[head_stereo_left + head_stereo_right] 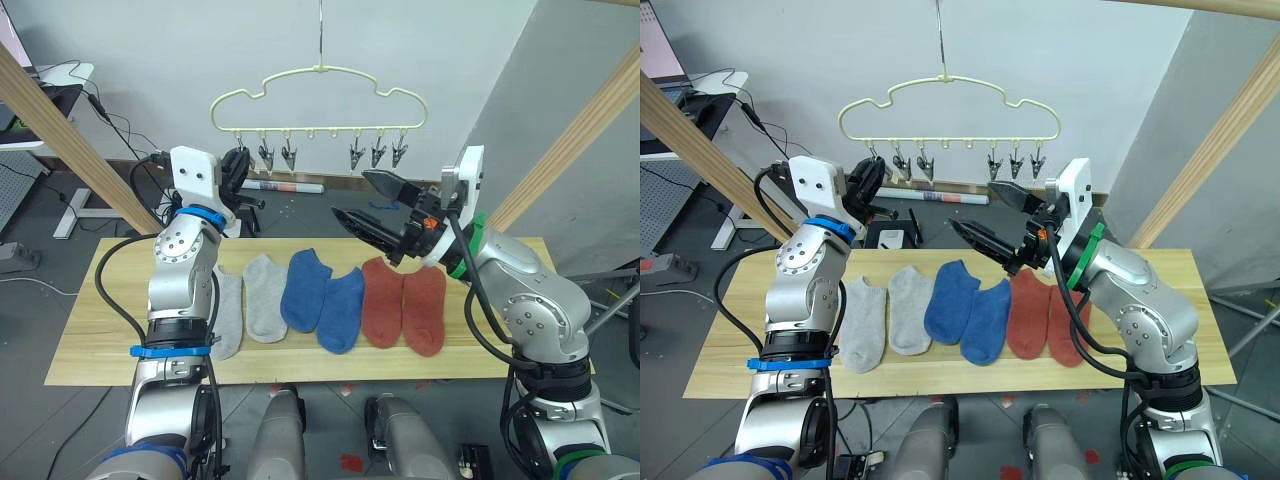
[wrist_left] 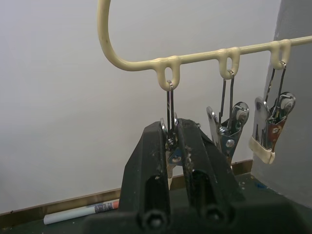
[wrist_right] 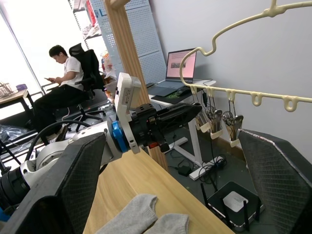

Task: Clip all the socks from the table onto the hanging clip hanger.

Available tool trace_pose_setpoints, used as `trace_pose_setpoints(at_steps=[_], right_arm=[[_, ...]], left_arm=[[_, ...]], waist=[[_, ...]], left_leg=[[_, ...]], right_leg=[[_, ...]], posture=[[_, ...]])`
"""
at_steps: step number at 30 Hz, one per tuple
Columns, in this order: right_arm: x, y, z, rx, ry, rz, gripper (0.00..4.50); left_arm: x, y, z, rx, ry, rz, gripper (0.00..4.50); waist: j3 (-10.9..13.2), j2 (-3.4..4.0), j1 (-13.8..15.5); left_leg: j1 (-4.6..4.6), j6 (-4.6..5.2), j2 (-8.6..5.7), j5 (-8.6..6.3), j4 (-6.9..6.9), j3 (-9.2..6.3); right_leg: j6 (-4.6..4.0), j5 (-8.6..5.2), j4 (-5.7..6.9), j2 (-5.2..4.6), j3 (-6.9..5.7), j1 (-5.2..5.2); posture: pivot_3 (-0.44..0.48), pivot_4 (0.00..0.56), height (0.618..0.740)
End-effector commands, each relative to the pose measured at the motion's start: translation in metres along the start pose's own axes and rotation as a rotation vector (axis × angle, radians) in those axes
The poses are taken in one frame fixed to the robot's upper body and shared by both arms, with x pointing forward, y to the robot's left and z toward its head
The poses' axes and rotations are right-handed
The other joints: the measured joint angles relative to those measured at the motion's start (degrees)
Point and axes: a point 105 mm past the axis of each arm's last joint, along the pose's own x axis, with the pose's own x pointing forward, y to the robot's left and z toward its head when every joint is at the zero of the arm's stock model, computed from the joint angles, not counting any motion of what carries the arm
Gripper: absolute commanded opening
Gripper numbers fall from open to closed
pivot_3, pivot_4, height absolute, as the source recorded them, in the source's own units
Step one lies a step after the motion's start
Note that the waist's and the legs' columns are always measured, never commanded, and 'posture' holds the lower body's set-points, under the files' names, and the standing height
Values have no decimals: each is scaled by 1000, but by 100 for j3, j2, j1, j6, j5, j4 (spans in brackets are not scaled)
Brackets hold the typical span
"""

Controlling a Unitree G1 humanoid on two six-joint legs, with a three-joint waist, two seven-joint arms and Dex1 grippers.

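Note:
Six socks lie in a row on the wooden table (image 1: pixel 100 340): two grey (image 1: pixel 228 315) (image 1: pixel 266 297), two blue (image 1: pixel 305 290) (image 1: pixel 341 310), two rust red (image 1: pixel 381 302) (image 1: pixel 424 310). Above and behind them hangs the pale yellow clip hanger (image 1: pixel 318 72) with a row of metal clips (image 1: pixel 378 153). My left gripper (image 1: pixel 237 165) is raised to the hanger's left end and is shut on the leftmost clip (image 2: pixel 169 105). Over the blue and red socks, my right gripper (image 1: pixel 350 194) hovers open and holds nothing.
Slanted wooden beams stand at the left (image 1: pixel 60 130) and right (image 1: pixel 570 140) of the table. A white tube (image 1: pixel 290 186) lies on the floor behind. A seated person (image 3: pixel 58 83) and a desk with a laptop (image 3: pixel 180 63) are further off.

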Motion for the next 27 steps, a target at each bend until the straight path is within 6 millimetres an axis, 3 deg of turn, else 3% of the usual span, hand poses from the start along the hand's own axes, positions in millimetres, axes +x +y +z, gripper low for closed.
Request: trace_pose_setpoints(at_steps=[1,5,9,14,20,27], right_arm=[[-2,9,12,-34,-45,20,4500],[-20,-18,-40,-127,227,-154,4500],[-66,-61,-100,-187,530,-387,4500],[-105,-96,-141,-146,699,-570,4500],[-125,-113,-178,-93,836,-625,4500],[-138,-103,-208,-31,944,-558,4500]], left_arm=[[3,-1,20,23,-69,-14,41],[1,-1,16,26,-2,-33,41],[-3,-1,14,-6,77,-78,41],[-13,-1,13,-43,154,-138,41],[-17,7,19,-55,112,-86,41],[-23,7,15,-51,128,-83,41]], waist=[[0,0,0],[1,0,12],[4,-1,9],[41,-2,-24],[64,-9,-88],[70,-8,-121]], left_leg=[[0,0,0,0,-1,0],[0,0,-1,0,-4,0],[1,0,-1,0,-7,3],[2,-1,2,0,-8,7],[2,-1,3,0,-14,9],[5,-1,2,0,-16,12]], right_leg=[[0,0,0,0,0,0],[1,0,-2,0,0,0],[11,-6,-3,-1,3,-3],[11,-7,0,1,8,-6],[12,-7,-1,2,9,-9],[12,-8,-2,1,12,-7]], posture=[[-9,309,740],[-3,311,740],[7,317,740],[9,319,740],[19,323,740],[19,323,740]])
